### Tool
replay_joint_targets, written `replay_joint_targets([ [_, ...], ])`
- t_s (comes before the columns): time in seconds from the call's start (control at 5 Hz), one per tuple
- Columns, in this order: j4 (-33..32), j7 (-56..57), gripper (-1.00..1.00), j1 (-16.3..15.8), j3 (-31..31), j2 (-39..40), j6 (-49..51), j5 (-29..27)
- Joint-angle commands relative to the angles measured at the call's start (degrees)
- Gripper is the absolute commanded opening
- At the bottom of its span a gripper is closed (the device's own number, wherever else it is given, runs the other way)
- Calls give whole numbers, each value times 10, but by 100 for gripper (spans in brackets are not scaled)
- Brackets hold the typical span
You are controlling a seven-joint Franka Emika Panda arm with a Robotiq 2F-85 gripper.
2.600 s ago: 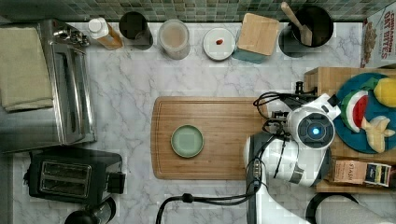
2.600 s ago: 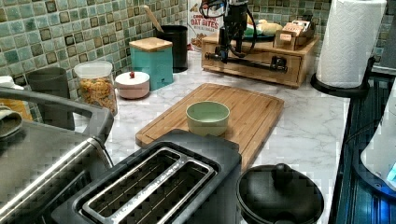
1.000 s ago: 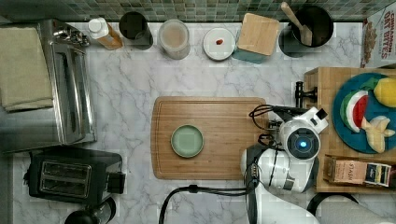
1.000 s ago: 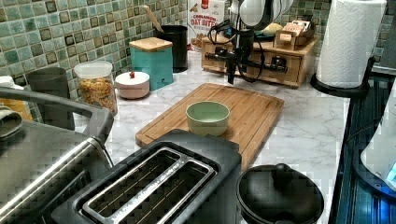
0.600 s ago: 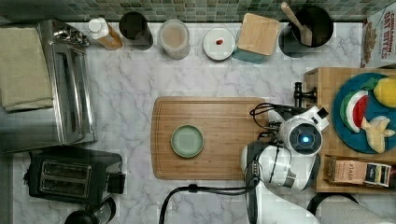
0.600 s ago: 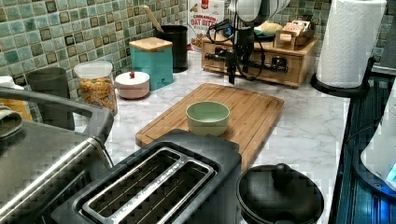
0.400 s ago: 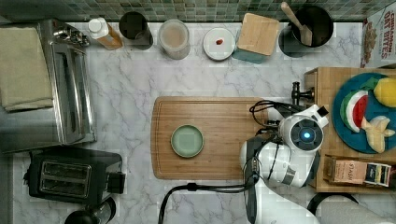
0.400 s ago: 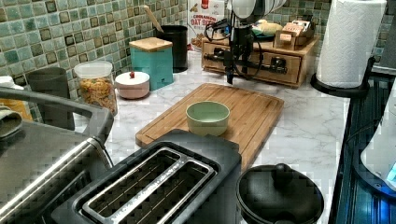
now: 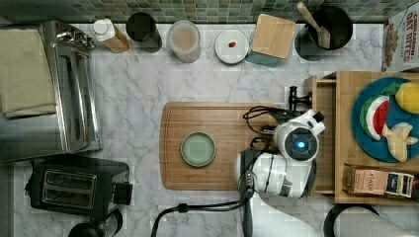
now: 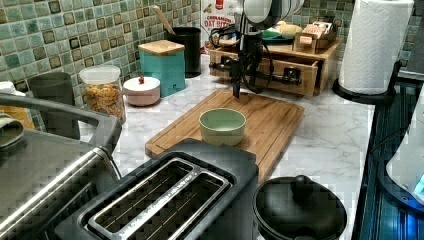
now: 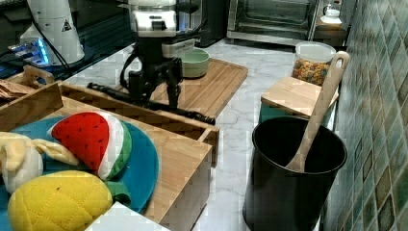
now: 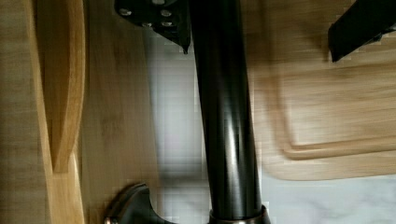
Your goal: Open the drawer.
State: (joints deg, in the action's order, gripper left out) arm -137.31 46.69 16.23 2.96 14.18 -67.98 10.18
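Observation:
The light wooden drawer [image 9: 326,103] stands partly pulled out of its wooden cabinet, toward the cutting board. Its long black bar handle [image 12: 226,121] runs across the drawer front [image 10: 280,75]. My gripper [image 12: 257,42] is open and straddles the bar. One finger [image 12: 159,18] sits between the bar and the drawer front, right against the bar. The other finger [image 12: 359,28] hangs apart from the bar, over the board's edge. In the right view the gripper [image 11: 154,91] points straight down onto the handle [image 11: 192,114]. The arm's wrist [image 9: 296,143] covers it in the top view.
The cutting board [image 9: 222,123] carries a green bowl [image 9: 198,148] and lies just beside the handle. A blue plate of toy fruit [image 9: 385,118] sits on the cabinet top. A black utensil pot [image 9: 331,24], jars and a toaster [image 9: 74,187] line the counter.
The arm has moved toward the top view's left with the handle between its fingers. The drawer has slid out of the cabinet toward the cutting board.

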Motion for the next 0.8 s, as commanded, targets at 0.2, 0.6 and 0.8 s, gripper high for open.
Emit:
replay_joint_targets([
  [0.2,-38,-124,100,-145,-128,-42,55,-28],
  [0.6,-42,-210,100,-173,-114,-32,18,29],
  [0.8,-42,-211,100,-168,-118,-32,18,31],
])
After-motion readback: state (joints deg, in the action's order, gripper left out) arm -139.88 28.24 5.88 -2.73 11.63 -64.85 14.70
